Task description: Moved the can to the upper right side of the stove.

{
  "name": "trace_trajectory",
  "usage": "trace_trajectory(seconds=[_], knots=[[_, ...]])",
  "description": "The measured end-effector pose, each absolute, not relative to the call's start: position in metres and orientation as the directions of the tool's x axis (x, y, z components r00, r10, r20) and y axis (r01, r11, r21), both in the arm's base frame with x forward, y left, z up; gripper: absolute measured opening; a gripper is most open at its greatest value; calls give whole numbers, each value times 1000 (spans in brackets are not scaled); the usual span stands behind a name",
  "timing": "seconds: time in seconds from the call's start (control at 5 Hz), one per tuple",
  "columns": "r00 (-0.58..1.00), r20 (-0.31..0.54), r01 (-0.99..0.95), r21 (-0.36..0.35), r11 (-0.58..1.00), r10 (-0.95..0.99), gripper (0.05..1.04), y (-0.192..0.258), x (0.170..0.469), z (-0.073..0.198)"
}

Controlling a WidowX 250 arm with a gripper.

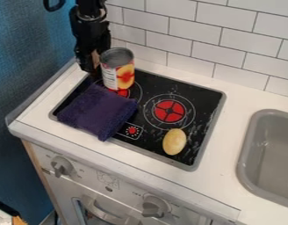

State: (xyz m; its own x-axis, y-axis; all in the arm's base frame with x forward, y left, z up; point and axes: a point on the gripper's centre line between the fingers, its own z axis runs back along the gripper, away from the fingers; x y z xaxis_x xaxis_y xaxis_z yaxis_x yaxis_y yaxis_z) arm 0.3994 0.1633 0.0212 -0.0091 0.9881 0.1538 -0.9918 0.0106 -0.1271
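Note:
The gripper (91, 59) hangs down at the upper left, over the stove's back-left corner, just left of the can and partly behind it. The can (124, 75), with an open-looking grey top and a white, red and yellow label, is upright at the back left of the black stove top (190, 97), over the rear-left burner. Whether the gripper touches the can cannot be told.
A folded dark purple cloth (98, 110) covers the stove's left front, close to the can. A yellow oval object (174, 141) lies at its right front. The grey sink (248, 154) is to the right; the tiled wall (193, 35) rises behind.

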Motion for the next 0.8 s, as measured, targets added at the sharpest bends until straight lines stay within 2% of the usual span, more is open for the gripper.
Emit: trace_trajectory(seconds=[0.8], knots=[[68, 36, -988, -133, 72, 997, 1001, 48, 419, 12]])
